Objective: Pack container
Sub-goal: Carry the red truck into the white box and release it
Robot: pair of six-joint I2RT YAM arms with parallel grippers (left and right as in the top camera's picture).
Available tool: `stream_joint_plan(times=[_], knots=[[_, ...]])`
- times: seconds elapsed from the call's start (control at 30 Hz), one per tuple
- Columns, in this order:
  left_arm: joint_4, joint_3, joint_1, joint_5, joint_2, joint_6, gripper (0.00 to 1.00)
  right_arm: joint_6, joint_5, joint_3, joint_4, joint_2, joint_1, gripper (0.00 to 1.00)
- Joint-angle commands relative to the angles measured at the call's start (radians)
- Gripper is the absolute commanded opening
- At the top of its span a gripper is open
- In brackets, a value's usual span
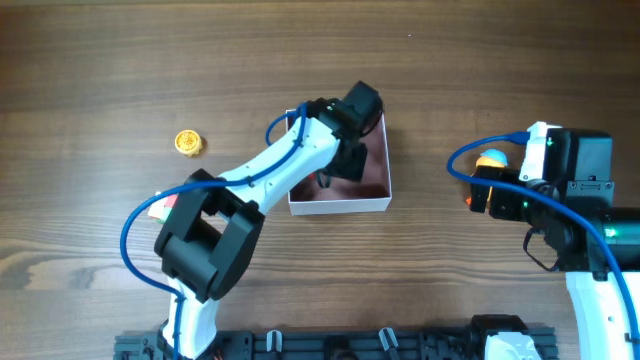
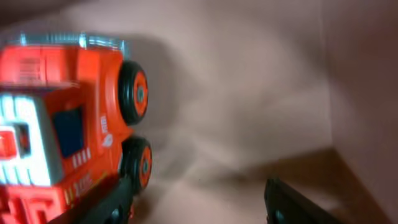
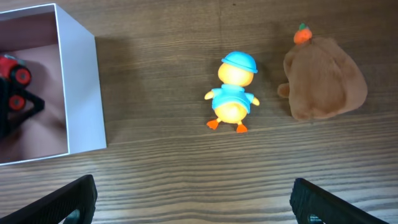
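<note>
The container (image 1: 372, 203) is a square white box with a dusty-pink inside; it also shows in the right wrist view (image 3: 81, 87). My left gripper (image 1: 335, 168) reaches down into it. In the left wrist view its fingers (image 2: 199, 208) are open over the pink floor (image 2: 249, 112), with a red toy truck (image 2: 62, 124) right beside the left finger. The truck also shows in the right wrist view (image 3: 12, 71). My right gripper (image 1: 480, 190) is open and empty (image 3: 199, 205) above the table, short of a yellow duck in blue (image 3: 231, 93).
A brown plush with an orange top (image 3: 323, 78) lies right of the duck. A small yellow round toy (image 1: 188, 143) lies on the table at the left. A small pink-red thing (image 1: 160, 207) peeks out beside the left arm.
</note>
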Motion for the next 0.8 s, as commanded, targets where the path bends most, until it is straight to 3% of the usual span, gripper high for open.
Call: stream_joint_plan(times=[0.0, 0.57, 0.77], knots=[[0.033, -0.003, 0.041, -0.038, 0.007, 0.036, 0.69, 0.02, 0.017, 0.026, -0.003, -0.007, 0.004, 1.0], [0.117, -0.003, 0.056, -0.036, 0.007, 0.039, 0.78, 0.021, 0.018, 0.026, -0.003, -0.007, 0.004, 1.0], [0.134, -0.003, 0.055, 0.053, 0.007, 0.039, 0.82, 0.02, 0.018, 0.026, -0.003, -0.007, 0.004, 1.0]])
